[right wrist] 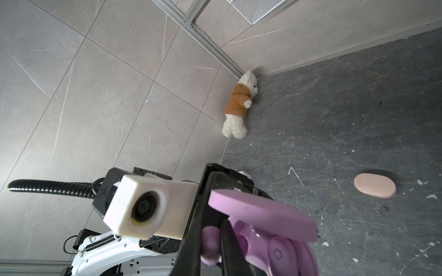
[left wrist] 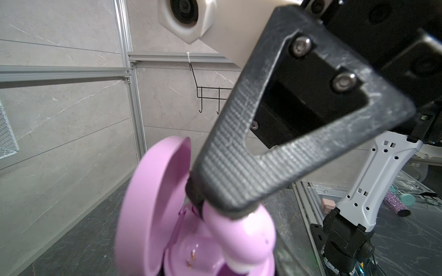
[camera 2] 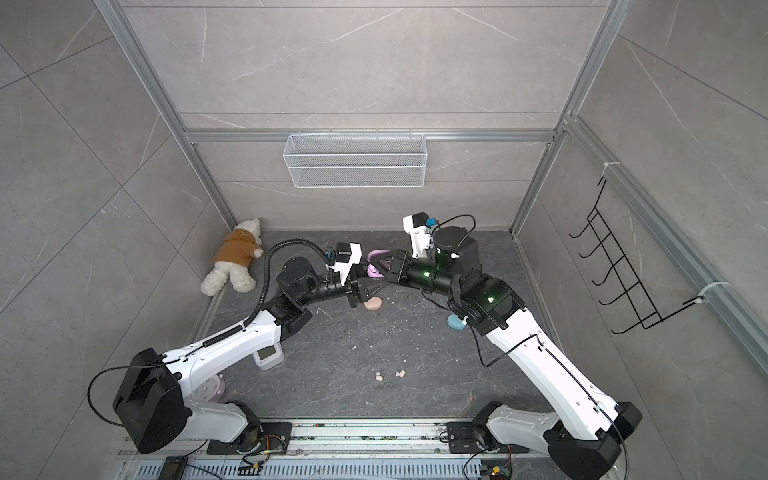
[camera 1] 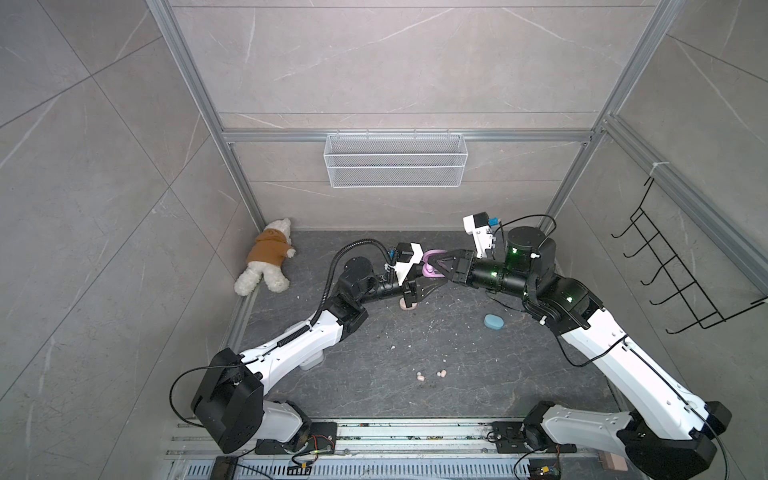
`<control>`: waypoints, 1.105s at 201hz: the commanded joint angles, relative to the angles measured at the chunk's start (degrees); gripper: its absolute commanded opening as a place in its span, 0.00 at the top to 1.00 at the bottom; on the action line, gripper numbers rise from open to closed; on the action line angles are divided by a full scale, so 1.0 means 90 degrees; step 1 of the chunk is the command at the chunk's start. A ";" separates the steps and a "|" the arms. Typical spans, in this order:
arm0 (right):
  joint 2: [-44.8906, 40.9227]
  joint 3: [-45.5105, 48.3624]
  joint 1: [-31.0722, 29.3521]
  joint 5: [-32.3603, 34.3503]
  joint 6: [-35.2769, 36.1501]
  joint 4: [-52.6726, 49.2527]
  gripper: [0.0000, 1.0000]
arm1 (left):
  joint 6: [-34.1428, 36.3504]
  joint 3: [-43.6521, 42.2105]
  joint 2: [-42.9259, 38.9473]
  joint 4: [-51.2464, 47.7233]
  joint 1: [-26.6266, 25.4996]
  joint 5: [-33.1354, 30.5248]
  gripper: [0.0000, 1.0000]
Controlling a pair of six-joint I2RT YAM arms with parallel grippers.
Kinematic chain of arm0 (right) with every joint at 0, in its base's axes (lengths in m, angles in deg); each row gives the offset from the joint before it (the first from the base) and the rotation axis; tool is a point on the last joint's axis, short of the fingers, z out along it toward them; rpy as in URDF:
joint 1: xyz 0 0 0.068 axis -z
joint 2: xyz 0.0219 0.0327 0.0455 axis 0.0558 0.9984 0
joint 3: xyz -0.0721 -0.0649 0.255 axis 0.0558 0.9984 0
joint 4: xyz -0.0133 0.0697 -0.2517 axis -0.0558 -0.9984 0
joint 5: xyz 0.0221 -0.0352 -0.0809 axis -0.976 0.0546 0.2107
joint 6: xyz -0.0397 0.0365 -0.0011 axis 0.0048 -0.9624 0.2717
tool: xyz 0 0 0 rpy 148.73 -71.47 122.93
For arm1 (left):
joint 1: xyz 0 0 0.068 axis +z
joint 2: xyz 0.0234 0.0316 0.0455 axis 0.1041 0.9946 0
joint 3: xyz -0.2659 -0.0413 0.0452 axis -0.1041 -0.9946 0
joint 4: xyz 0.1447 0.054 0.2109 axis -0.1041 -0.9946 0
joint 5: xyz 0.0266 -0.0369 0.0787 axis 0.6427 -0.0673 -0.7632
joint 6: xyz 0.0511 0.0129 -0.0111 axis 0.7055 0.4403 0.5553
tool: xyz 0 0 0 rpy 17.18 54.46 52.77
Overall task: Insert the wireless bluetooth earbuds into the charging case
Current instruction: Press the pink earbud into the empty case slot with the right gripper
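My left gripper [camera 1: 434,283] is shut on the base of a lilac charging case [camera 1: 430,268], held above the table with its lid [left wrist: 148,203] swung open. One lilac earbud [right wrist: 277,253] sits in the case. The empty socket beside it shows gold pins [left wrist: 191,258]. My right gripper [right wrist: 211,227] is shut on a second lilac earbud [right wrist: 210,246], which hangs at the mouth of the case [left wrist: 239,229]. Two peach earbuds [camera 1: 421,377] [camera 1: 441,373] lie loose near the table's front in both top views.
A closed peach case [camera 2: 372,304] lies just below the grippers, a closed blue case [camera 1: 494,321] to the right. A teddy bear [camera 1: 266,262] rests in the back left corner. A wire basket [camera 1: 395,160] and black hook rack [camera 1: 681,274] hang on the walls. White specks litter the table.
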 commanded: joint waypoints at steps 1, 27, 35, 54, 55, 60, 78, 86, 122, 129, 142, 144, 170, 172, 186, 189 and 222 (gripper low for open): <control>0.0066 -0.0064 -0.0056 0.0070 0.0023 -0.0022 0.85 | 0.0144 0.0263 -0.0042 0.0292 -0.0021 0.0067 0.98; 0.0067 0.0004 -0.0098 0.0127 0.0068 -0.0082 0.85 | 0.0169 0.0252 -0.0097 0.0273 -0.0016 0.0049 0.98; 0.0072 -0.0003 -0.0109 0.0174 0.0100 -0.0132 0.85 | 0.0184 0.0243 -0.0115 0.0269 -0.0013 0.0054 0.98; 0.0060 -0.0013 -0.0106 0.0263 0.0130 -0.0169 0.85 | 0.0200 0.0229 -0.0156 0.0235 -0.0015 0.0051 0.98; 0.0063 -0.0013 -0.0107 0.0260 0.0132 -0.0169 0.85 | 0.0202 0.0231 -0.0164 0.0234 -0.0014 0.0054 0.98; 0.0071 -0.0028 -0.0105 0.0265 0.0131 -0.0169 0.85 | 0.0202 0.0220 -0.0175 0.0233 -0.0013 0.0054 0.98; 0.0089 -0.0038 -0.0100 0.0307 0.0141 -0.0223 0.85 | 0.0193 0.0203 -0.0193 0.0231 -0.0013 0.0049 0.98; 0.0082 -0.0022 -0.0100 0.0339 0.0135 -0.0229 0.85 | 0.0202 0.0189 -0.0203 0.0237 -0.0015 0.0048 0.98; 0.0111 -0.0073 -0.0107 0.0279 0.0118 -0.0251 0.85 | 0.0220 0.0186 -0.0235 0.0214 -0.0013 0.0043 0.98; 0.0115 -0.0073 -0.0100 0.0258 0.0110 -0.0257 0.85 | 0.0223 0.0183 -0.0236 0.0214 -0.0015 0.0047 0.98; 0.0130 -0.0061 -0.0108 0.0217 0.0103 -0.0242 0.85 | 0.0240 0.0172 -0.0240 0.0214 -0.0013 0.0039 0.98; 0.0131 -0.0057 -0.0111 0.0218 0.0103 -0.0246 0.85 | 0.0242 0.0174 -0.0236 0.0214 -0.0013 0.0038 0.98; 0.0127 -0.0061 -0.0134 0.0233 0.0151 -0.0346 0.83 | 0.0262 0.0163 -0.0265 0.0202 -0.0013 0.0023 0.98; 0.0125 -0.0057 -0.0137 0.0244 0.0155 -0.0360 0.82 | 0.0262 0.0169 -0.0272 0.0193 -0.0018 0.0026 0.98; 0.0107 -0.0064 -0.0128 0.0290 0.0189 -0.0413 0.81 | 0.0283 0.0174 -0.0298 0.0167 -0.0013 0.0028 0.98; 0.0106 -0.0068 -0.0137 0.0299 0.0191 -0.0421 0.80 | 0.0290 0.0175 -0.0307 0.0164 -0.0013 0.0021 0.98; 0.0096 -0.0202 -0.0135 0.0397 0.0302 -0.0600 0.76 | 0.0339 0.0150 -0.0355 0.0100 -0.0017 -0.0017 0.98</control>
